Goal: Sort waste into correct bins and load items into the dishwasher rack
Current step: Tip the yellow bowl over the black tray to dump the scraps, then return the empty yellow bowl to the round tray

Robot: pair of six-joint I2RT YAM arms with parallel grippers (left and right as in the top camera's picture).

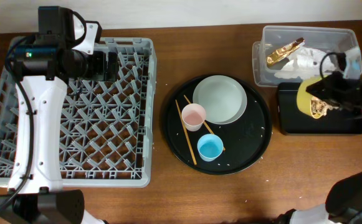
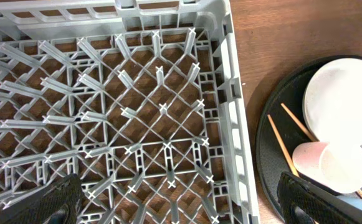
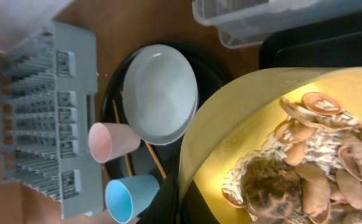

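My right gripper (image 1: 324, 93) is shut on the rim of the yellow bowl (image 1: 303, 96), tilted on its side over the shallow black tray (image 1: 324, 124). Brownish food scraps (image 3: 311, 155) lie inside the bowl (image 3: 243, 112). The clear tub (image 1: 305, 37) holds the gold wrapper (image 1: 285, 51) and white tissue (image 1: 308, 60). The grey plate (image 1: 220, 99), pink cup (image 1: 193, 116), blue cup (image 1: 210, 147) and two chopsticks (image 1: 185, 130) sit on the round black tray (image 1: 255, 140). My left gripper (image 2: 181, 205) is open and empty above the dishwasher rack (image 1: 75, 112).
The rack (image 2: 137, 112) stands left of the round tray, a strip of bare wood between them. The tub and the shallow tray are one behind the other at the far right. Small crumbs dot the round tray. In the right wrist view the plate (image 3: 161, 93) and cups (image 3: 109, 142) lie beside the bowl.
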